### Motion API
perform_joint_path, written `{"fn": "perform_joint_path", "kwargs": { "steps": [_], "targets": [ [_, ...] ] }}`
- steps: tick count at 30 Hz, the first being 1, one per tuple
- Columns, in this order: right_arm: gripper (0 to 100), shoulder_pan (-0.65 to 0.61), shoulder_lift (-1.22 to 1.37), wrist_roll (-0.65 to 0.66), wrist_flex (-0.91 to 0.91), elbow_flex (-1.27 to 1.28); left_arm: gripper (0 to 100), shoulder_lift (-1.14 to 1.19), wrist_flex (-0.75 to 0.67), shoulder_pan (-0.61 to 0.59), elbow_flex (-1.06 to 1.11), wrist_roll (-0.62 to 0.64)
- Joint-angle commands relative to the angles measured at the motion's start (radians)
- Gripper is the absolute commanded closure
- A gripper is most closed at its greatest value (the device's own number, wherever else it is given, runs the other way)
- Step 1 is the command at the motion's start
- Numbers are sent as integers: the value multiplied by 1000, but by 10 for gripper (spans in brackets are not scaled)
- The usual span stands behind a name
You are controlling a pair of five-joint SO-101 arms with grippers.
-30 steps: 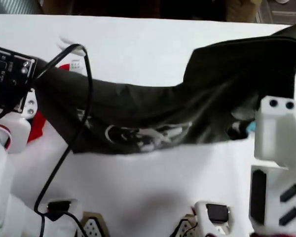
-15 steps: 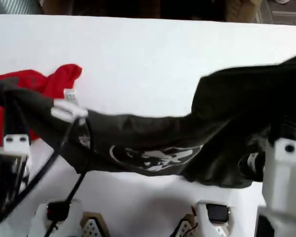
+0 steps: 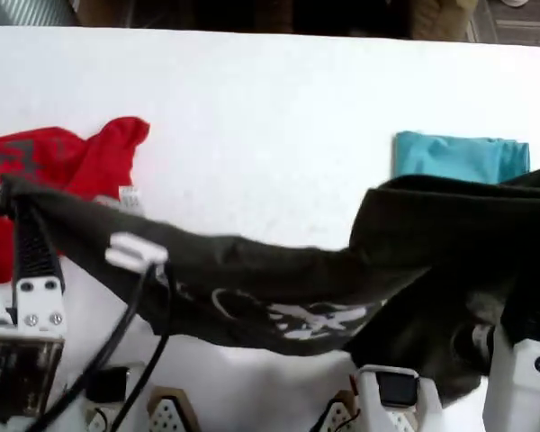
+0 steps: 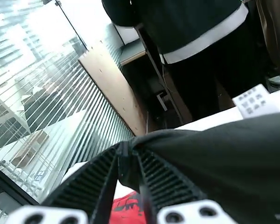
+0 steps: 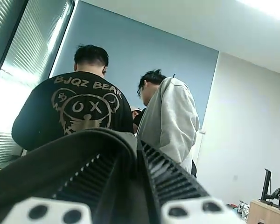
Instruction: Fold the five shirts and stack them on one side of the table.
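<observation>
Claws first: the left claw (image 4: 127, 156) is clamped tight on one end of the dark shirt (image 3: 279, 279) and the right claw (image 5: 134, 148) is pinched shut on the other. That leaves it stretched over the table (image 3: 270, 90) with its long axis running 9 to 3 o'clock. Since a second ago it's slid toward 6, uncovering a folded teal shirt (image 3: 459, 157) at 2 and more of the red shirt (image 3: 72, 153) at 9. Its 3 o'clock end is cut off, and the print's too crumpled to make out.
</observation>
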Motion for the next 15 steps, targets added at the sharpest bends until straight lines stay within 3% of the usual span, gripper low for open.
{"fn": "perform_joint_path", "kwargs": {
  "steps": [1,6,15],
  "targets": [
    [978,-1,-28,2,-15,-14,973,-20,-25,-2,22,-6],
    [978,-2,-47,2,1,-6,973,-49,-25,-5,38,-5],
    [978,-2,-47,2,36,-8,973,-55,-52,-212,45,0]
  ]
}}
